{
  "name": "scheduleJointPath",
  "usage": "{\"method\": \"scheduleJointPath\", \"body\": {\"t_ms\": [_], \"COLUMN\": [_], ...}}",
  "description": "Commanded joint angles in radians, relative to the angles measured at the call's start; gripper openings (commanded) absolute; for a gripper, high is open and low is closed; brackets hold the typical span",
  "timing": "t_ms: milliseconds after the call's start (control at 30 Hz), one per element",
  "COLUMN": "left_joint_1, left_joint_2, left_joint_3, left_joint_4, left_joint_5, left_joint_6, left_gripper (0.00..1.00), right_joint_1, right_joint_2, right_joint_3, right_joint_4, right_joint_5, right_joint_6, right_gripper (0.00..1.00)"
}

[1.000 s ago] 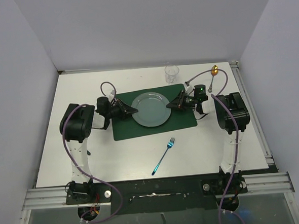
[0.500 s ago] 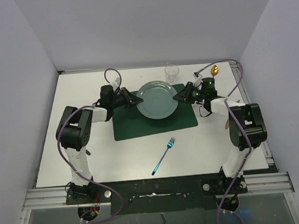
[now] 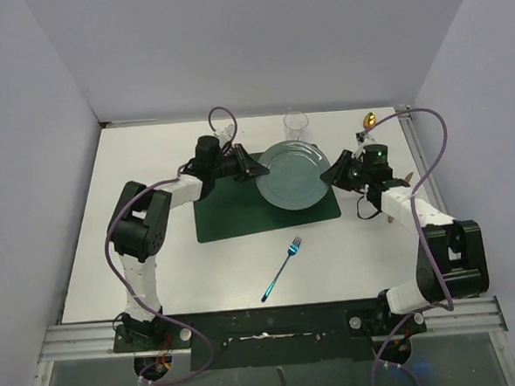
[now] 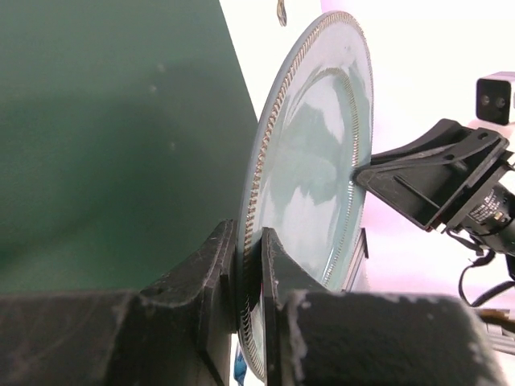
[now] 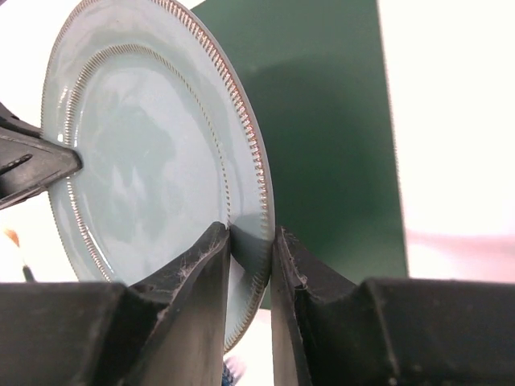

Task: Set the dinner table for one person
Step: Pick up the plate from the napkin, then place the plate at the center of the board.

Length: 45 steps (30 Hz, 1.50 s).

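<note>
Plate (image 3: 293,175) was caught between both arms, so here's how it looked. Left jaws were nearly shut, pinching the plate's left rim with one finger (image 4: 201,273) on each face. Right jaws were closed on the opposite rim the same way, a narrow gap with the ribbed edge filling it. From above, the plate sat over the far right corner of the green mat (image 3: 233,216) and poked past the mat's far edge. Both wrist views showed a soft shadow on the mat behind it, so it seemed to be off the surface, though I couldn't say for sure.

Worktop (image 3: 201,275) was the big white slab under everything, running from the rail where the arms were bolted out to the back wall. Mat lay flat around its middle. Blue fork (image 3: 282,268) lay on bare worktop near the mat's front edge, apart from it, tines pointing away from the arms. Clear cup (image 3: 296,124) stood upright just beyond the plate.
</note>
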Motion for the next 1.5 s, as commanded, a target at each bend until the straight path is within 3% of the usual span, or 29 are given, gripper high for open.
{"method": "scheduleJointPath", "body": {"t_ms": [0, 400, 667, 1100, 1467], "left_joint_1": [-0.191, -0.305, -0.327, -0.329, -0.326], "left_joint_2": [0.034, 0.182, 0.260, 0.325, 0.401], "left_joint_3": [0.147, 0.337, 0.361, 0.359, 0.400], "left_joint_4": [0.034, -0.029, 0.015, 0.059, 0.141], "left_joint_5": [0.089, 0.184, 0.217, 0.255, 0.292], "left_joint_6": [0.028, 0.058, 0.025, 0.000, -0.076], "left_gripper": [0.00, 0.00, 0.00, 0.00, 0.00], "right_joint_1": [0.096, 0.096, 0.098, 0.100, 0.099], "right_joint_2": [-0.140, -0.295, -0.376, -0.251, -0.192], "right_joint_3": [0.002, -0.145, -0.303, -0.358, -0.331], "right_joint_4": [-0.036, -0.140, -0.062, 0.062, 0.050], "right_joint_5": [-0.134, -0.041, -0.030, -0.079, -0.059], "right_joint_6": [-0.055, -0.033, 0.006, -0.005, -0.030], "right_gripper": [0.00, 0.00, 0.00, 0.00, 0.00]}}
